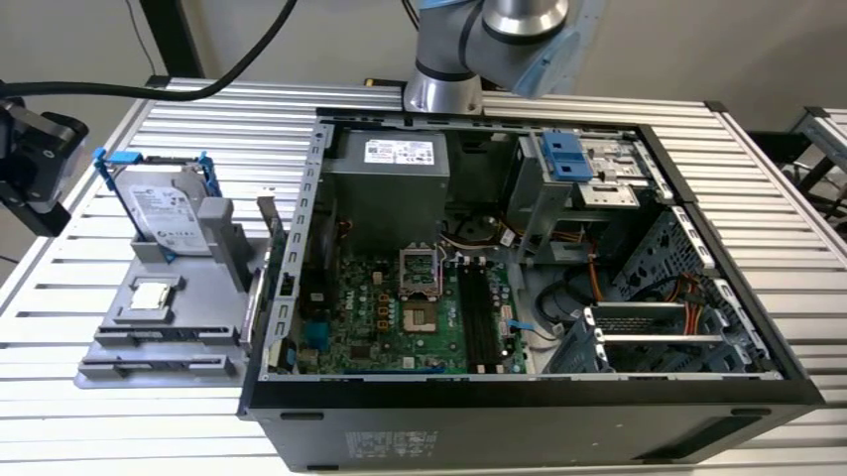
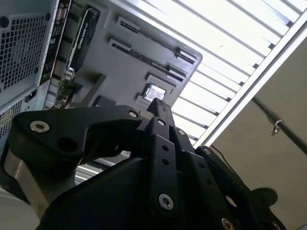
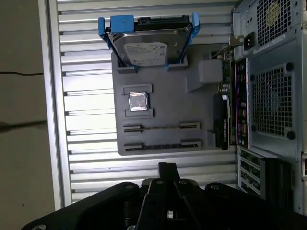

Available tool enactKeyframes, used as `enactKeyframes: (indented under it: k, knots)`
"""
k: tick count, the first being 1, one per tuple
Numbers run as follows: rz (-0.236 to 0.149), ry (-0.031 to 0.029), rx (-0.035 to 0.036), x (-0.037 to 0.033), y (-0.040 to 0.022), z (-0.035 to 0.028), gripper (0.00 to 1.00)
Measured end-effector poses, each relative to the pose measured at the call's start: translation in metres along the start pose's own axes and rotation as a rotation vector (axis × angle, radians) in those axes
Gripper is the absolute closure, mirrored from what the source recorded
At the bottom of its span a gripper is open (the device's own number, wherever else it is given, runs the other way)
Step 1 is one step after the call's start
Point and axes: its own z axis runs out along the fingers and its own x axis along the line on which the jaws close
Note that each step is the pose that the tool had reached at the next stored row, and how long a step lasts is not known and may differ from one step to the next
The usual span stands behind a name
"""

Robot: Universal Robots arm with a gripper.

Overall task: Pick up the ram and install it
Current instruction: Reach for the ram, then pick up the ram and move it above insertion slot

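First wrist view looked straight down on the grey holder (image 3: 168,91), which sat on the slatted tabletop (image 3: 86,143) right beside the vented back panel of the PC case (image 3: 273,96). The ram (image 3: 160,127) looked like a thin stick standing on edge in one of the holder's two long slots. I saw it edge-on, so I couldn't make out any chips or stickers on it.

My pincer (image 3: 166,166) hung over the slats near that slotted end, fingers pressed together with nothing between them.

Label-wise, the hard drive (image 3: 148,48) in its blue frame had a big white sticker, but I couldn't read the print. The small square chip (image 3: 138,101) lay flat between the drive and the ram.

Second wrist view had the pincer (image 2: 157,103) from the side, with the chip (image 2: 154,92) just past its tip.

Exterior view looked into the opened case (image 1: 530,397) instead. It showed the motherboard (image 1: 384,307), its black slots (image 1: 479,312) and a white label on the power supply (image 1: 397,151). There the holder (image 1: 159,337) sat just beside the case, on the exterior view's left.
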Motion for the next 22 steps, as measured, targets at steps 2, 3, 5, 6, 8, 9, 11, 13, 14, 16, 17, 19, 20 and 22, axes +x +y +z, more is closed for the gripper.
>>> enactKeyframes:
  k: [2, 3, 5, 6, 8, 9, 11, 13, 14, 16, 17, 19, 20, 22]
  knots:
    - [0.000, -0.0001, -0.0001, 0.0000, 0.0001, 0.0000, 1.00]
    - [0.000, -0.0001, -0.0001, 0.0000, 0.0001, 0.0001, 1.00]
    - [0.000, -0.0001, -0.0001, 0.0000, 0.0001, 0.0001, 1.00]
    - [0.000, 0.0000, 0.0000, 0.0000, 0.0001, 0.0000, 1.00]
    - [0.000, 0.0000, 0.0000, 0.0000, 0.0001, 0.0000, 1.00]
    - [0.000, -0.0001, -0.0001, 0.0000, 0.0001, 0.0000, 1.00]
    - [-0.001, 0.0000, 0.0000, 0.0000, 0.0001, 0.0000, 1.00]
    - [-0.011, 0.0005, 0.0003, 0.0000, 0.0001, 0.0000, 1.00]
    - [-0.021, 0.0009, 0.0003, 0.0000, 0.0001, 0.0000, 1.00]
    - [-0.046, 0.0022, 0.0001, 0.0001, 0.0002, 0.0000, 1.00]
    - [-0.062, 0.0029, -0.0001, 0.0001, 0.0002, 0.0001, 1.00]
    - [-0.094, 0.0044, -0.0005, 0.0000, 0.0001, 0.0000, 1.00]
    - [-0.110, 0.0052, -0.0007, 0.0000, 0.0001, 0.0000, 1.00]
    - [-0.141, 0.0067, -0.0012, 0.0000, 0.0001, 0.0000, 1.00]
